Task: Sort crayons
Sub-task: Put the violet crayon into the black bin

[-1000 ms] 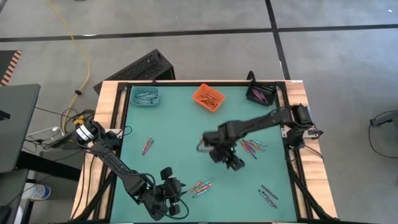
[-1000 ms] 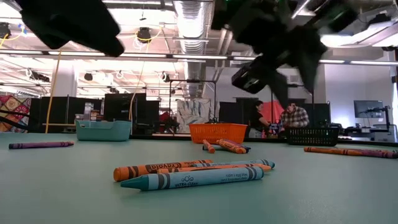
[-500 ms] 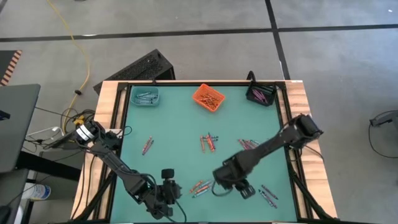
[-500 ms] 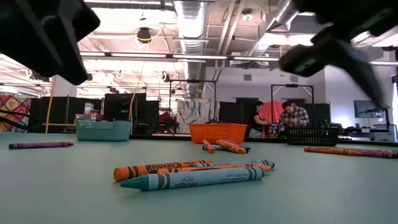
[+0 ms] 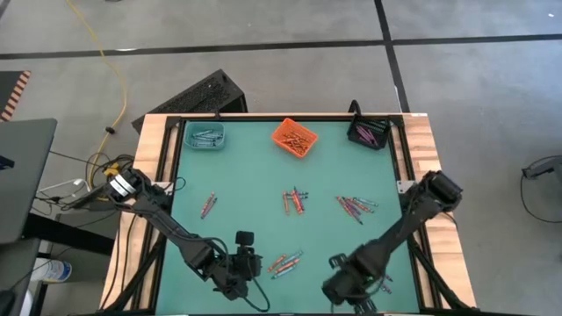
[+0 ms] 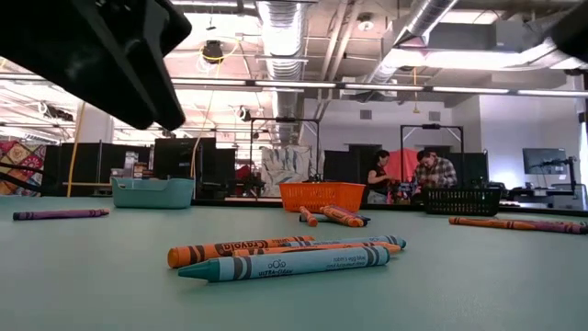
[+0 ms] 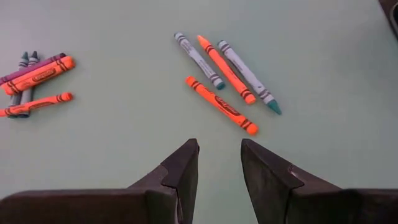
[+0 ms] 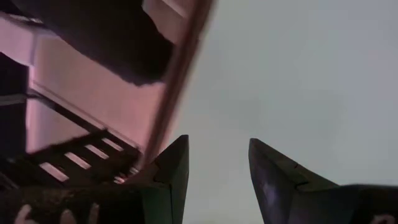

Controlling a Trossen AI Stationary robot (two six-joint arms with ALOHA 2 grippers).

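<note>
Crayons (image 5: 286, 262) are seen scattered across the green counter (image 5: 246, 175); the left tool (image 7: 219, 163), part open and empty, is aimed at a near-edge cluster, while the right tool (image 8: 217, 165), also open and empty, is moving near the edge.

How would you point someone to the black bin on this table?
Start at the green table and follow its far edge, where three small bins sit. The black bin is in the right corner, beyond the orange bin; it alone is dark and holds purple-pink crayons.

Crayons (image 6: 285, 257) on table (image 6: 92, 285) — bins (image 6: 322, 196) behind.
</note>
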